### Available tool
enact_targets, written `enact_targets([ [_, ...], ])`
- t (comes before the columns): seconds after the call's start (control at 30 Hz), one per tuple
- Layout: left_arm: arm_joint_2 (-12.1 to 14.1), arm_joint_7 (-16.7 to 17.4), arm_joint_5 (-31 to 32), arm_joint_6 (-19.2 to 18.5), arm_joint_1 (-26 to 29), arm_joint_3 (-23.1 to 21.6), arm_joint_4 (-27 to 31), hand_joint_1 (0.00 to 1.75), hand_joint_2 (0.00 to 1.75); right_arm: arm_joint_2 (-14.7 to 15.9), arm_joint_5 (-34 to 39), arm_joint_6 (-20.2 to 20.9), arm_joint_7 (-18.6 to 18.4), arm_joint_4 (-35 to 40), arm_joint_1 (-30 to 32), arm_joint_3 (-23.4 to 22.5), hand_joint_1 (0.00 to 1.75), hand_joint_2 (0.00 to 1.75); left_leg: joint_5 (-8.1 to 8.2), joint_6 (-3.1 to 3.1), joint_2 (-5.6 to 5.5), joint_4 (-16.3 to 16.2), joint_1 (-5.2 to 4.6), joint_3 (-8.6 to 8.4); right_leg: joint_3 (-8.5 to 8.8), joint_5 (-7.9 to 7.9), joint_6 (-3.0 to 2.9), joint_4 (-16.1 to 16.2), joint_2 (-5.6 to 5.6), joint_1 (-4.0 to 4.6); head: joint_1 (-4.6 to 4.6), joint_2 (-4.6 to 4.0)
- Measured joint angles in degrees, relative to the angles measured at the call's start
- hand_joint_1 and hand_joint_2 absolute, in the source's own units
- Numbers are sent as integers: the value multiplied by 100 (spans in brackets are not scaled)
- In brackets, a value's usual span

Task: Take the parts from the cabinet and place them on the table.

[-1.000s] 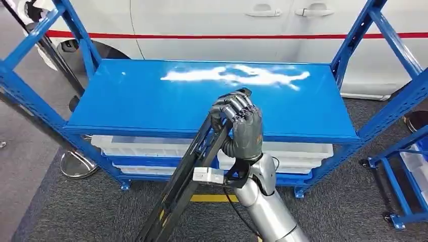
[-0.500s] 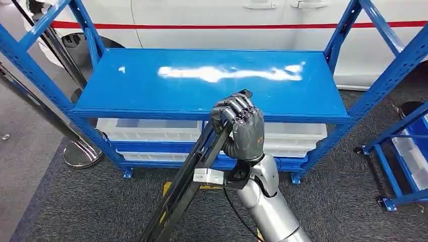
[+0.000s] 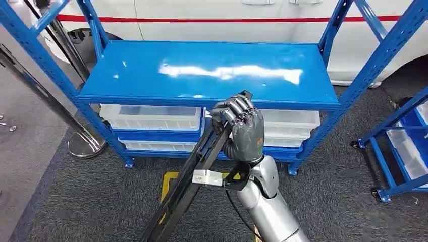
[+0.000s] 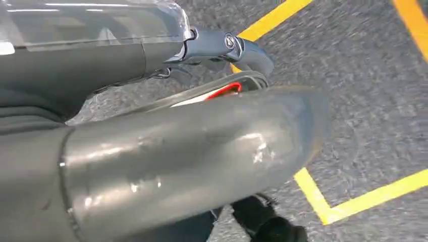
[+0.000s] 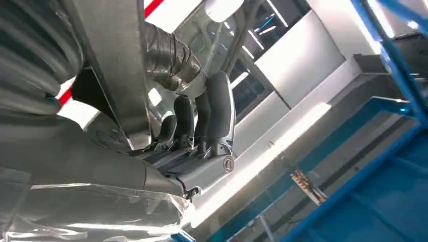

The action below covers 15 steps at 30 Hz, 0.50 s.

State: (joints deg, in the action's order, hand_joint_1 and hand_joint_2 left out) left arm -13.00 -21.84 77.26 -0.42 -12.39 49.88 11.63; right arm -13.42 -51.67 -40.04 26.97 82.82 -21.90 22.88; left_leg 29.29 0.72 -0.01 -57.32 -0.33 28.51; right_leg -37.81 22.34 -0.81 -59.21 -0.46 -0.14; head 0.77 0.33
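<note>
Nearest, the right hand (image 3: 243,132) has its fingers (image 3: 233,108) wrapped around the upper end of a long black part (image 3: 189,182) that slants down toward the floor. So the pickup looks done; the carrying and setting down are left. Just beyond stands the blue rack (image 3: 207,75), its top shelf bare, white trays (image 3: 151,117) below. Whether the left hand is open or closed cannot be told.

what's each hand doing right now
Left hand: in the left wrist view, blurred, so open or closed cannot be told.
Right hand: fingers closed around a long black part.
</note>
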Motion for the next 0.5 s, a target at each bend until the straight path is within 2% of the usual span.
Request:
enact_targets([
  [0.03, -2, 13, 0, 0, -3, -7, 0, 0, 0, -11, -2, 0, 0, -2, -3, 0, 175, 175, -12, 17, -1, 12, -14, 12, -4, -44, 31, 13, -1, -9, 2, 0],
  [0.07, -2, 22, 0, -2, 9, -18, 0, 0, 0, -13, -11, 0, -2, -4, -1, 0, 175, 175, -96, 60, 7, 64, 5, 39, -18, -76, 62, 28, 2, -5, -2, 0],
  [0.1, -9, 33, 0, 0, 6, -26, 0, 0, 0, -11, -20, 0, -2, -7, -4, 0, 175, 175, -179, 93, 49, 114, 45, 45, -55, 26, 84, -31, 22, -13, 2, 0],
  [0.13, -9, 42, -7, 5, -2, -35, 0, 0, 0, -11, -20, 0, -4, -7, -7, 0, 175, 175, -240, 135, 47, 125, 39, 114, -142, 328, 112, -228, 31, -17, -5, 0],
  [0.17, -9, 57, -18, 13, -3, -39, 0, 0, 0, -11, -19, 0, -4, -7, -7, 0, 175, 175, -291, 195, 49, 115, 35, 178, -245, 654, 135, -566, 35, -26, 0, 0],
  [0.2, -9, 61, -28, 15, 3, -44, 0, 0, 0, -11, -19, 0, -4, -11, 0, 0, 175, 175, -338, 189, 52, 107, 32, 253, -368, 955, 159, -1004, 37, -31, -2, 0],
  [0.23, -7, 66, -35, 15, 13, -44, 0, 0, 0, -11, -19, 0, -7, -26, 0, 0, 175, 175, -384, 185, 52, 90, 31, 330, -459, 1120, 180, -1374, 36, -36, 0, 0],
  [0.27, -2, 66, -53, 15, 23, -44, 0, 0, 0, -11, -20, 0, -11, -39, -1, 0, 175, 175, -433, 175, 53, 66, 32, 423, -488, 1105, 198, -1619, 36, -49, -2, 0],
  [0.3, 0, 61, -68, 11, 31, -44, 0, 0, 0, -11, -32, 2, -24, -53, -1, 0, 175, 175, -477, 162, 54, 35, 36, 515, -401, 937, 216, -1623, 34, -72, 0, 0],
  [0.33, 0, 57, -83, -6, 37, -44, 0, 0, 0, -11, -52, 0, -35, -63, -7, 0, 175, 175, -517, 144, 54, -2, 42, 604, -206, 715, 227, -1414, 33, -94, -2, 0],
  [0.37, -2, 57, -87, -17, 44, -50, 0, 0, 0, -11, -68, 0, -46, -66, -18, 0, 175, 175, -546, 115, 52, -50, 51, 691, 90, 537, 234, -1032, 32, -113, 0, 0],
  [0.4, -2, 61, -85, -22, 50, -63, 0, 0, 0, -15, -78, 0, -57, -66, -32, 0, 175, 175, -563, 88, 49, -113, 62, 762, 416, 501, 242, -590, 30, -129, 0, 0],
  [0.43, -2, 70, -85, -22, 54, -77, 0, 0, 0, -26, -89, 2, -66, -66, -50, 0, 175, 175, -573, 58, 47, -174, 36, 843, 631, 726, 242, -236, 35, -111, -4, 0],
  [0.47, -2, 72, -83, -22, 62, -87, 0, 0, 0, -44, -92, 2, -74, -61, -57, 0, 175, 175, -597, 26, 46, -210, 39, 869, 645, 750, 172, -139, 70, -66, 9, 0],
  [0.5, -11, 72, -83, -22, 71, -90, 0, 0, 0, -46, -92, 2, -77, -63, -57, 2, 175, 175, -637, -20, 47, -212, 38, 871, 614, 737, 153, -118, 65, -69, -5, 0],
])
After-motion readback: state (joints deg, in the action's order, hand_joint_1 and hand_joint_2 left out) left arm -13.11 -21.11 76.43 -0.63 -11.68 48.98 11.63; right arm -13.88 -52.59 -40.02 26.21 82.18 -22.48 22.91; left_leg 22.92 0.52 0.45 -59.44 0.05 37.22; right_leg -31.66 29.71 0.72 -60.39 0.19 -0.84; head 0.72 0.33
